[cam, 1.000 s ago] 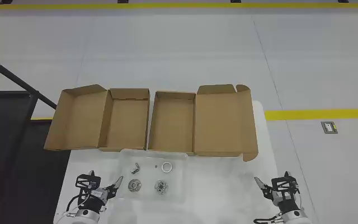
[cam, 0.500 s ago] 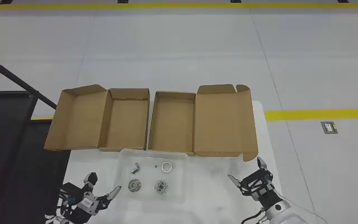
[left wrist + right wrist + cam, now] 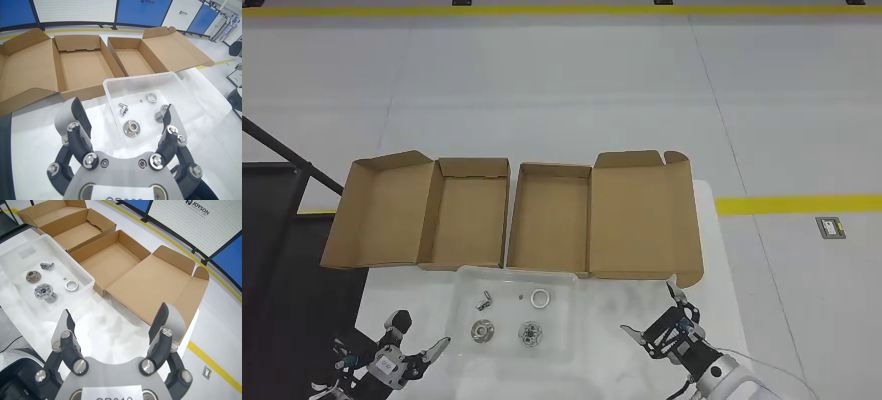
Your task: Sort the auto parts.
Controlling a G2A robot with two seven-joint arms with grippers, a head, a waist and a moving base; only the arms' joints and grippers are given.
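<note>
The counter [image 3: 607, 310] under both grippers was white and smooth, with a slight sheen; anything dropped on it would likely roll or skid. Beyond the grippers, past the tray, two brown cardboard boxes stood open side by side with their lids folded flat outward: the left box [image 3: 470, 215] and the right box [image 3: 552, 220]. They were matte, shallow and alike, so a part could easily end up in the wrong one. The tray [image 3: 557, 330] lay between the grippers, just ahead of the left gripper [image 3: 122, 102] and off to the side of the right gripper [image 3: 115, 309]. It was clear thin plastic with rounded corners and low walls; a finger coming in low could catch the rim and shove or tip it. Both grippers were spread wide and held nothing; their pads were black and ribbed. All the parts lay in the tray, bare metal and probably slick. The hub [image 3: 44, 292] was toothed and stood upright, wide face up, so it might rock when pinched. The flange [image 3: 132, 128] was a flat disc with a raised collar. The bracket [image 3: 122, 110] was L-shaped. The ring [image 3: 151, 97] was thin and apt to squirt out of a grip. A tiny dark speck [image 3: 140, 100] lay near it, too small to identify.
</note>
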